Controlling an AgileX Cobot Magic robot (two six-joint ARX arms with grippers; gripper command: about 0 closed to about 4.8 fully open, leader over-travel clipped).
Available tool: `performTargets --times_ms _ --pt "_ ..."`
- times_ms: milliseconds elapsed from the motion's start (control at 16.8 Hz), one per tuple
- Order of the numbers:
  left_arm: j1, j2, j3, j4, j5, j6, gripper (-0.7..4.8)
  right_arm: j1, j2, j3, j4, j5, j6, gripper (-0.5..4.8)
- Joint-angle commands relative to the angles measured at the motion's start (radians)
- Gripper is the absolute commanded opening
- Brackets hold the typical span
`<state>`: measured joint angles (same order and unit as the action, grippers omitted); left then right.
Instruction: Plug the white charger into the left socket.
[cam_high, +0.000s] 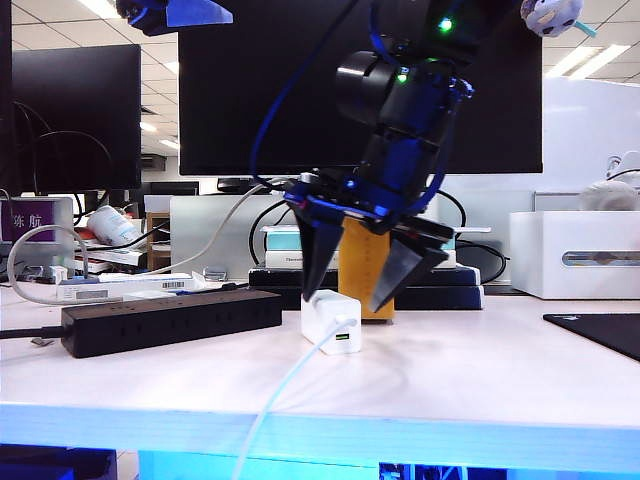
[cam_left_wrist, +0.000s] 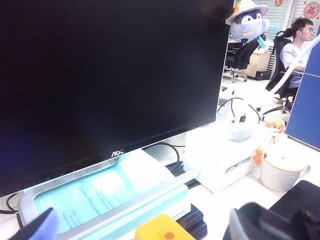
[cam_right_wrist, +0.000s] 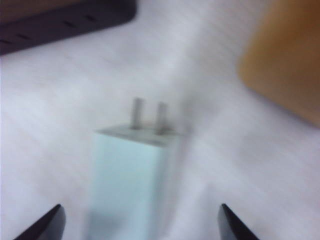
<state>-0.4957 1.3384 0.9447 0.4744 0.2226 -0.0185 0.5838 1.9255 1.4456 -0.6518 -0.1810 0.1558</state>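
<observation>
Since the right gripper (cam_high: 366, 278) straddles the white charger (cam_high: 331, 322) jaws spread, grasp looks next; left gripper (cam_left_wrist: 145, 227) parked high, open, empty.

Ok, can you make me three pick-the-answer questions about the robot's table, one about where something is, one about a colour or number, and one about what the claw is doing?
1. Where is the white charger?
A. on the table, right of the power strip
B. plugged into the strip
C. on the monitor

2. How many prongs does the charger have?
A. one
B. two
C. four

3. What is the right end effector doing?
A. squeezing the charger
C. holding the yellow tin
B. open above the charger

The left end effector is up by the monitor, open.

Answers: 1 A, it lies on the tabletop beside the strip. 2 B, the right wrist view shows two. 3 B, both fingers stand apart from the charger.
</observation>
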Motion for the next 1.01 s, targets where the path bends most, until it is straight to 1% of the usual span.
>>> performTargets --times_ms 60,119,179,477,536,596,775,953,1013 --pt "0.000 -0.005 0.003 0.013 -0.002 -0.001 4.79 0.040 -0.002 0.004 0.026 0.014 -0.032 3.95" --pt "0.000 -0.005 0.003 0.013 -0.002 0.000 4.79 0.065 0.000 0.004 0.027 0.060 -0.037 3.86" --pt "0.000 -0.005 0.003 0.013 -0.001 -0.001 4.79 0.077 0.004 0.004 0.027 0.096 -0.047 3.61" --pt "0.000 -0.005 0.003 0.012 -0.001 -0.001 4.79 0.075 0.018 0.004 0.001 0.128 -0.048 3.49" --pt "0.000 -0.005 0.003 0.012 -0.001 -0.001 4.79 0.076 0.020 0.004 -0.004 0.127 -0.048 2.41" --pt "0.000 -0.005 0.003 0.006 -0.001 0.000 4.79 0.077 0.020 0.004 -0.004 0.127 -0.048 1.70" --pt "0.000 -0.011 0.003 -0.059 -0.001 0.023 4.79 0.076 -0.006 0.005 -0.015 0.126 -0.048 1.66" --pt "0.000 -0.032 0.003 -0.094 -0.002 0.163 4.79 0.076 -0.101 0.005 -0.050 0.119 -0.048 1.66" --pt "0.001 -0.042 0.003 -0.093 -0.006 0.181 4.79 0.076 -0.146 0.005 -0.054 0.119 -0.048 1.66"
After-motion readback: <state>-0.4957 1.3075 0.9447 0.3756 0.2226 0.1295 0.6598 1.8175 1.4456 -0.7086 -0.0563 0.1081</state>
